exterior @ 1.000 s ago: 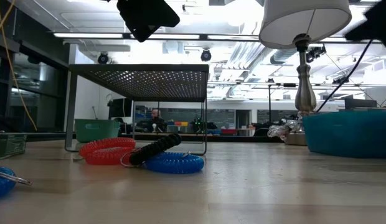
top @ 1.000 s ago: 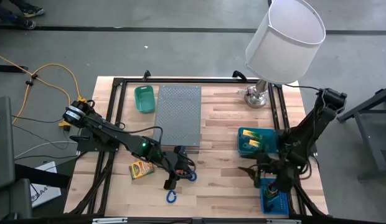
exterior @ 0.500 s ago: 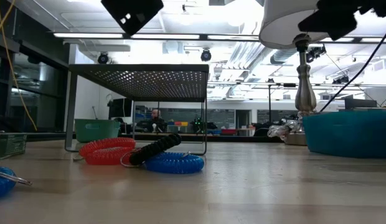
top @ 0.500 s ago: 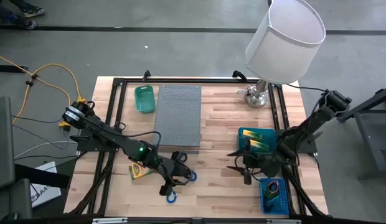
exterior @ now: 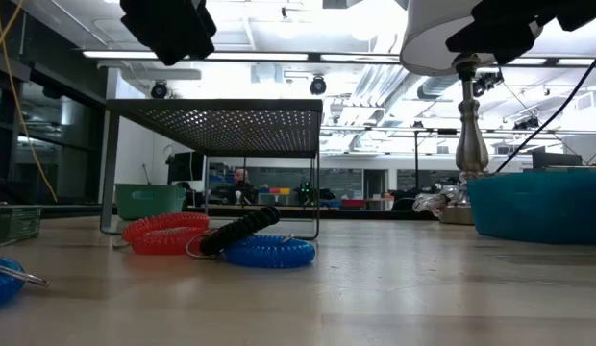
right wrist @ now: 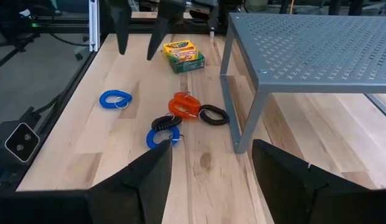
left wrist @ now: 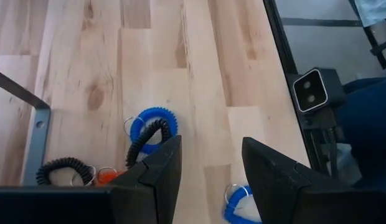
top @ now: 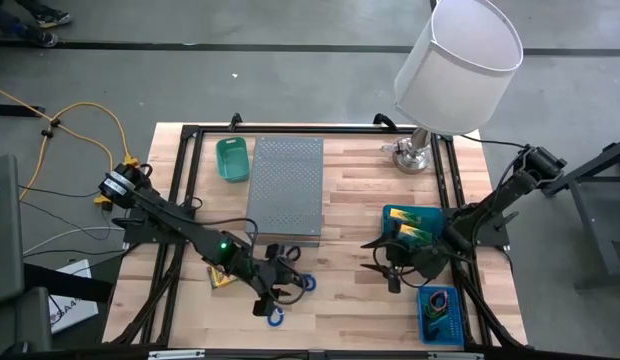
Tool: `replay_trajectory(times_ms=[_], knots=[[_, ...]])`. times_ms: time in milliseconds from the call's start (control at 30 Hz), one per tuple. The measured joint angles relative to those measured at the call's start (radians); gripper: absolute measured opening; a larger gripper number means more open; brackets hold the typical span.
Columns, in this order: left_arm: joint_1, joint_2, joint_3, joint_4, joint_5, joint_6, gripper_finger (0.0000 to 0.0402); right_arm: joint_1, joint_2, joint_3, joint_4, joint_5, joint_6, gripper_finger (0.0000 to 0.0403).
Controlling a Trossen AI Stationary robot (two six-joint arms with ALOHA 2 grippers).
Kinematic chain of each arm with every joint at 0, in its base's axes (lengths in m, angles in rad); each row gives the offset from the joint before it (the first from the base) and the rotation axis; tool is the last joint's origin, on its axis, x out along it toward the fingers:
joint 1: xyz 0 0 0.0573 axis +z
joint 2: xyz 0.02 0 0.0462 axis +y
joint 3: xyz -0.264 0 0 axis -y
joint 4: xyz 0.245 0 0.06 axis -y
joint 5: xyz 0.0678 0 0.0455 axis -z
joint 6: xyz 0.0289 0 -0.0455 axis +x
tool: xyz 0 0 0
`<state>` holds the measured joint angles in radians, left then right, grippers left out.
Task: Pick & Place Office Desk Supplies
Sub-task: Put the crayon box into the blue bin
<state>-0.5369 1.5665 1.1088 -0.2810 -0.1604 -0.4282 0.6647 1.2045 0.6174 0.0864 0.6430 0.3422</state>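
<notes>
No word, number or brand can be read anywhere. One printed thing is the yellow-green packet (right wrist: 183, 54) near the table's (top: 360, 180) front-left corner, just beside the grey perforated stand (right wrist: 317, 43); its top carries coloured print, too small to make out. In the high view the same packet (top: 218, 277) lies partly under the left arm, its print equally unreadable

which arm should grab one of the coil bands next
Left, probably. The left tool hangs open right above the cluster of coil bands, with the blue coil band just ahead of its fingers. The right tool, also open, is farther off beside the teal bin.
</notes>
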Motion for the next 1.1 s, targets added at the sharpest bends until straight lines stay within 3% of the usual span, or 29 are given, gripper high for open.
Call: replay_trajectory(times_ms=[800, 1100], knots=[[-0.017, 0.0, 0.0, -0.071, 0.002, -0.069, 0.0162, 0.0, 0.0, 0.0, 0.0, 0.0, 0.001, 0.021], [-0.063, 0.0, 0.0, -0.186, 0.002, -0.222, 0.0162, 0.001, 0.0, 0.0, 0.0, 0.0, 0.001, 0.021]])
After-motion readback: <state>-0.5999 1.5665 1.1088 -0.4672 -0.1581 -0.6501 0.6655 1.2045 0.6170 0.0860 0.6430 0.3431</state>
